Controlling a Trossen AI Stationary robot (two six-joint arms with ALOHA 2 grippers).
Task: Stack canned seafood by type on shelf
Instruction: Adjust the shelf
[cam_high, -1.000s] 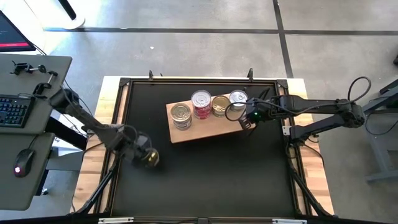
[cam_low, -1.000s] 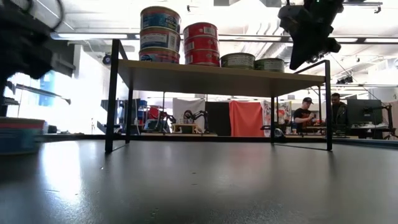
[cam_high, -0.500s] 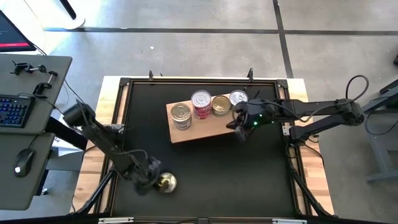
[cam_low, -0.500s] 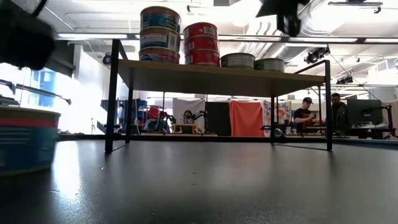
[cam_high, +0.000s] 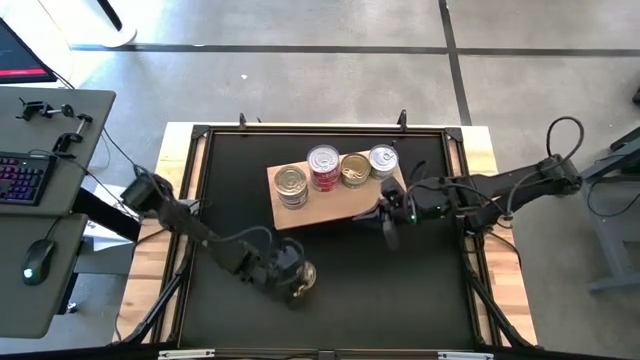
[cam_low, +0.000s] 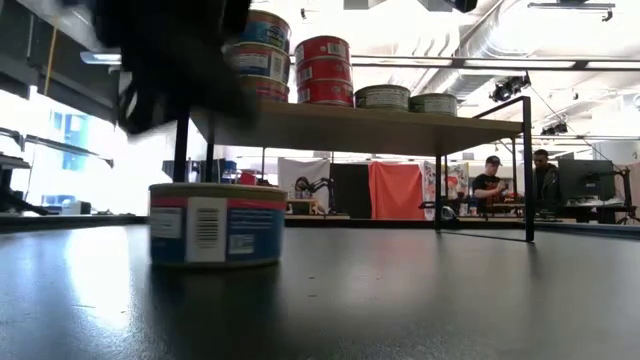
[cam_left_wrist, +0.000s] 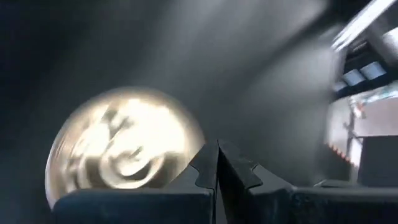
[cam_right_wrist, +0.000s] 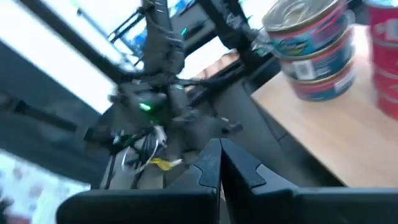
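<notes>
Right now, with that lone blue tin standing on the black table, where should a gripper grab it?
Probably from straight above, fingers closing across the round side wall of the blue tin. It stands upright and short with its flat lid up, alone on the table, so both flanks look free.

Blue tin (cam_low: 217, 224) with red band, white barcode panel and gold lid, red stacked tins (cam_low: 323, 71), light-brown shelf (cam_high: 330, 203), black table (cam_high: 400, 280)

can labels blurred, no readable text

Robotics lab; concrete floor (cam_high: 300, 80) (more robot arms (cam_low: 318, 187) behind)
</notes>
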